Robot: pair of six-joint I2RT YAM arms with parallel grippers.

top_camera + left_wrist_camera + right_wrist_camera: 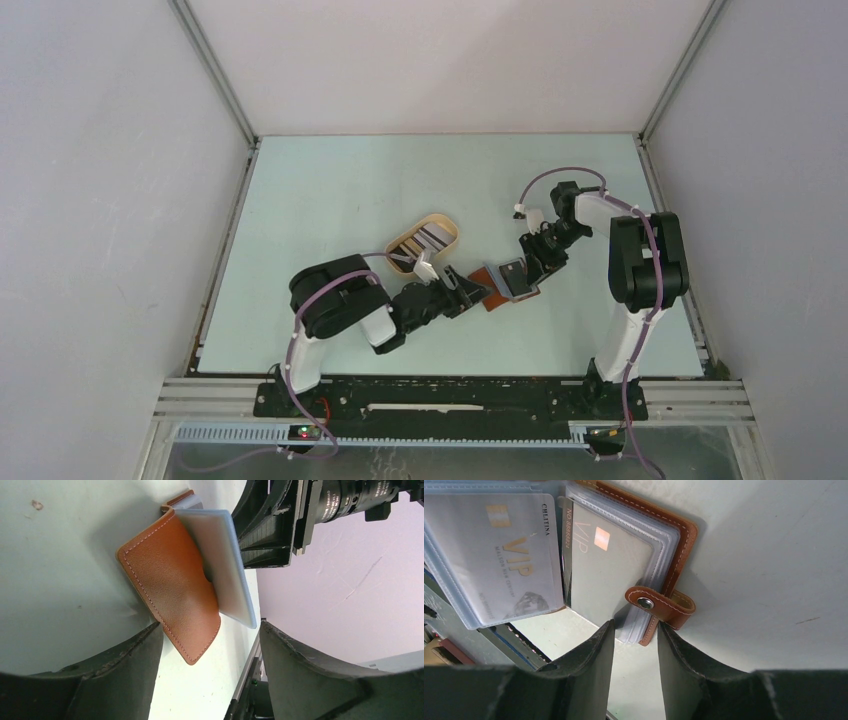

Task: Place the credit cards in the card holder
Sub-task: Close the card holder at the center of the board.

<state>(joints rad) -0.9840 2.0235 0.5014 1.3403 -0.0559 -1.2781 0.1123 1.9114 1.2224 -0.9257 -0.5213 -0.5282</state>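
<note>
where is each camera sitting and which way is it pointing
top external: above and behind the arms, looking down on the table; left arm and right arm show whole.
left wrist: on the left wrist, facing the card holder's leather outside; left fingers at the bottom.
right wrist: on the right wrist, facing the holder's clear sleeves and VIP cards; right fingers below.
shared: all three see the card holder.

Past my left gripper (210, 626), jaws spread wide, I see the brown leather card holder (172, 590) on the pale worktop (60, 570), clear sleeves (225, 565) poking out beyond its cover, its near corner between the jaws, the other arm's camera lens (350, 500) beyond.
</note>
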